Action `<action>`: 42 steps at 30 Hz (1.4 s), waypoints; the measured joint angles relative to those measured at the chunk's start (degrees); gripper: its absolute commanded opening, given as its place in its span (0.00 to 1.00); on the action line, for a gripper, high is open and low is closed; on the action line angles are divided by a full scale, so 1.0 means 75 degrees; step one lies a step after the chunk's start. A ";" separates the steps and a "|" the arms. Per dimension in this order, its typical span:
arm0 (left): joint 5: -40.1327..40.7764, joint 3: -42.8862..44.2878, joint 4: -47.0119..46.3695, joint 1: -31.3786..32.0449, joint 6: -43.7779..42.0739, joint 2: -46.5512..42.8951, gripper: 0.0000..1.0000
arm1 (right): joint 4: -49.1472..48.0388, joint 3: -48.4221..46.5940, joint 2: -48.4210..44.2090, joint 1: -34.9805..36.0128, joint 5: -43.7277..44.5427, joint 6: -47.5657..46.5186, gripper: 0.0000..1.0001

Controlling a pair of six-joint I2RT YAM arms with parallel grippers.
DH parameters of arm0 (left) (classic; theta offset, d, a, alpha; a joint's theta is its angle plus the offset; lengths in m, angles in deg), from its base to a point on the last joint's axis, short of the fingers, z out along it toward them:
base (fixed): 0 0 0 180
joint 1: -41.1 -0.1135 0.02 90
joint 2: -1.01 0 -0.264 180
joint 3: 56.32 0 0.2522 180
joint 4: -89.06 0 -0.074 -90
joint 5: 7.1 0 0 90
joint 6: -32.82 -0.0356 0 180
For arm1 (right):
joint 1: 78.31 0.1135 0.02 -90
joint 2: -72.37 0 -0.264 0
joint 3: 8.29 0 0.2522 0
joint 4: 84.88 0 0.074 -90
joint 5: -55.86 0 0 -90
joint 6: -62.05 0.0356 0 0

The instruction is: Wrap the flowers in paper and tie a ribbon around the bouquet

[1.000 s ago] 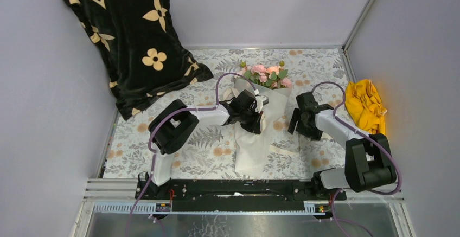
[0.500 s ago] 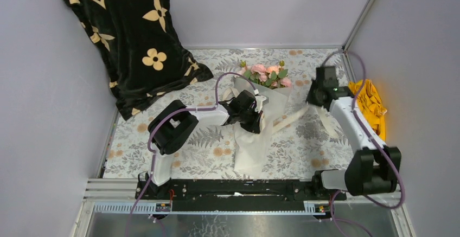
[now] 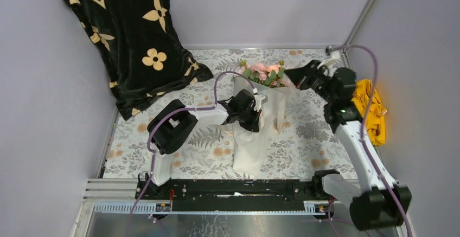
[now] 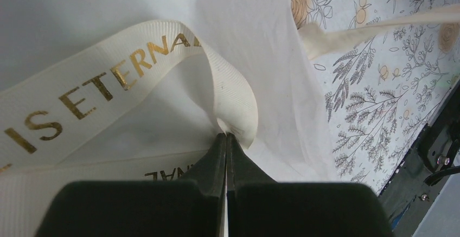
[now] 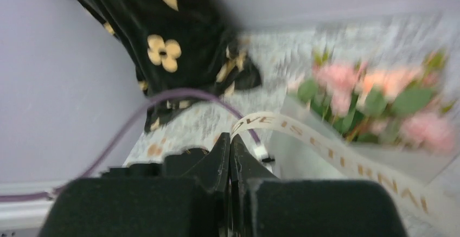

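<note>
Left gripper (image 4: 225,135) pinches a ribbon (image 4: 108,79) fold against the bouquet's (image 3: 259,119) paper (image 4: 260,42). Right gripper (image 5: 230,136), raised beside the bouquet's flowers (image 5: 379,93), pinches another stretch. Risk: a hard pull slips either pinch or drags the bouquet.

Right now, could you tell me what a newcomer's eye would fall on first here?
The bouquet of pink roses in white paper lies mid-table. The left pincer and the right pincer each pinch its gold-lettered ribbon. A black flower-print cloth drapes the far-left corner.
</note>
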 measured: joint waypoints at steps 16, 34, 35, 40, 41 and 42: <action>-0.0192 -0.0443 0.0029 -0.0539 0.0073 -0.0414 0.00 | -0.1786 0.1387 0.4065 0.1291 -0.0041 0.1180 0.00; -0.1839 0.3733 0.3742 -0.0070 -0.2667 -0.1201 0.00 | -0.2527 0.0886 0.6193 0.1291 -0.0618 0.1029 0.01; -0.1941 0.4237 0.3995 0.0055 -0.2943 -0.1189 0.00 | -0.2565 0.0871 0.6216 0.1291 -0.0691 0.1005 0.02; -0.2745 0.5505 0.4797 0.0589 -0.4039 -0.1186 0.00 | -0.2809 0.0851 0.6248 0.1291 -0.1183 0.0950 0.05; -0.2862 0.5464 0.4902 0.0632 -0.4176 -0.1186 0.00 | -0.2868 0.0851 0.6248 0.1291 -0.1259 0.0938 0.07; -0.2940 0.5304 0.4931 0.0638 -0.4269 -0.1180 0.00 | -0.2908 0.0851 0.6248 0.1291 -0.1309 0.0927 0.08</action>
